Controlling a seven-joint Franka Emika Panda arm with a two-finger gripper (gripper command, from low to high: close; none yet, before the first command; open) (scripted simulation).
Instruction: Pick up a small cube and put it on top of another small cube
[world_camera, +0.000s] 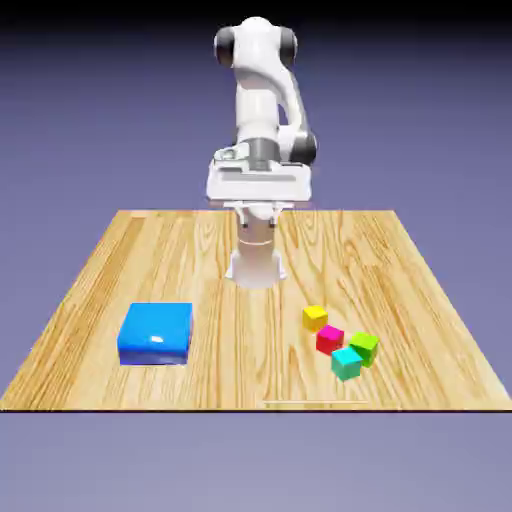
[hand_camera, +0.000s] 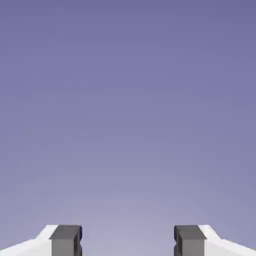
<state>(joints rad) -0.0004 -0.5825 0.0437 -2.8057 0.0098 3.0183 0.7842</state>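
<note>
Four small cubes sit close together on the table toward the exterior view's right: the yellow cube is the farthest back, just beside the magenta cube, with the green cube and the teal cube in front. A blue block lies well apart on the left. The gripper is raised, its jaws apart with nothing between them, only backdrop.

— What lies on my table apart from the job?
— A big blue block sits towards the exterior view's left, well apart from the rest.
— And on the right?
— A magenta cube, a green cube and a teal cube huddle close together, the teal one nearest the front edge.
</note>
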